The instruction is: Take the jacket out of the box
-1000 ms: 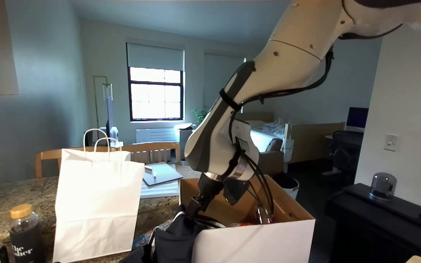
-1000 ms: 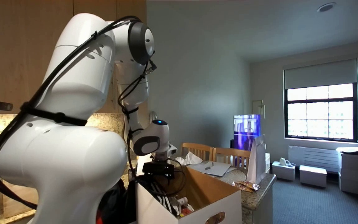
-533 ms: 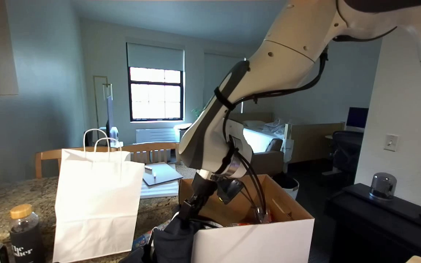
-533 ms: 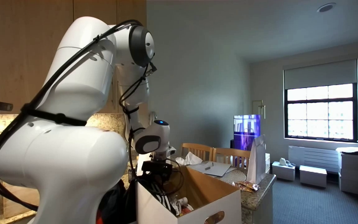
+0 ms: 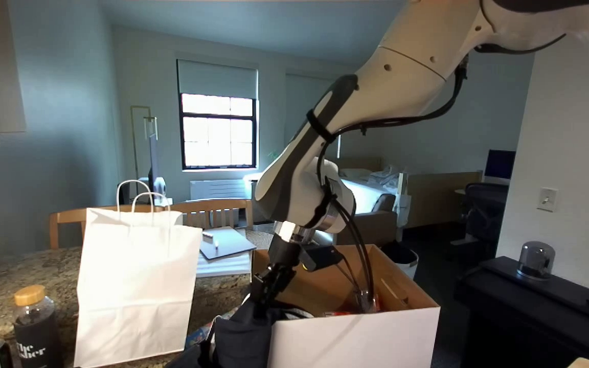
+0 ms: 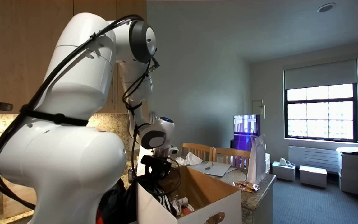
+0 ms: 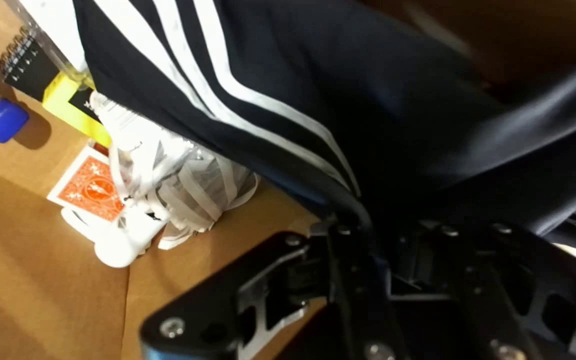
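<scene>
Hand (image 7: 389, 240) now drawn together on jacket (image 7: 358, 115), seemingly right at box (image 5: 356, 337) rim.

Daylight from window (image 5: 218, 139), panes blown out white in both exterior views; walls (image 5: 143, 71) around it dim, bluish. Paper bag (image 5: 138, 286) front bright, only faint creases showing. Warm glow on backsplash (image 6: 112, 123) behind arm (image 6: 73, 155); soft highlights on arm's glossy shell; screen (image 6: 246, 140) shines purple. Wrist view dim, warmer: box (image 7: 43, 305) interior crossed by soft shadows, blue cap (image 7: 2, 121) casting small one. Jacket (image 7: 278, 65) folds sink into black; fold at right blurred, pale with sheen. Gripper (image 7: 392, 240) dark, soft-edged.
</scene>
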You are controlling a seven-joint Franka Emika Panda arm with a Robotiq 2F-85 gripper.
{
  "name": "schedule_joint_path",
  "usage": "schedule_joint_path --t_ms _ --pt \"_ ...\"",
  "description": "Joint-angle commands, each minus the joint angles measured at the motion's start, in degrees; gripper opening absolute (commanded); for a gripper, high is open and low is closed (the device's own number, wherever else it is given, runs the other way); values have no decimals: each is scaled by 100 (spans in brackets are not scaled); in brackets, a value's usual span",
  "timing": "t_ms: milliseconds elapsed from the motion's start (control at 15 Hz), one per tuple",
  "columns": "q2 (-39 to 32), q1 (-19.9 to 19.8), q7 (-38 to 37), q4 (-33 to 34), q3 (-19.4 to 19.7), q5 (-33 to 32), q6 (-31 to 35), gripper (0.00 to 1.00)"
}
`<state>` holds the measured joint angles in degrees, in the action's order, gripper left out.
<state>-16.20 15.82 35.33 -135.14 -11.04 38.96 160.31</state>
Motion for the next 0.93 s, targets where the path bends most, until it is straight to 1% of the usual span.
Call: schedule_joint_path --t_ms 0,67,200,333,467,600,667,733,800,867 --pt "636 -595 -938 -140 -235 -246 -1024 5" --pt "846 -746 -1003 -162 -289 -18 -1403 8" --pt "1212 -933 -945 -141 -291 479 -2236 9" --pt "1577 -974 -770 -124 -175 1087 -3013 9" --pt "1886 -916 -715 -91 -41 1699 -3659 8" --pt "2089 -831 -708 -86 65 2341 -3962 9" --pt "2150 -815 -758 -92 98 2419 -3958 8" --pt "2179 -832 -780 -87 136 2294 -3934 7" --pt "2168 -869 -836 -77 169 1948 -3903 33" --pt "2151 -902 -839 -76 208 1742 -3707 32"
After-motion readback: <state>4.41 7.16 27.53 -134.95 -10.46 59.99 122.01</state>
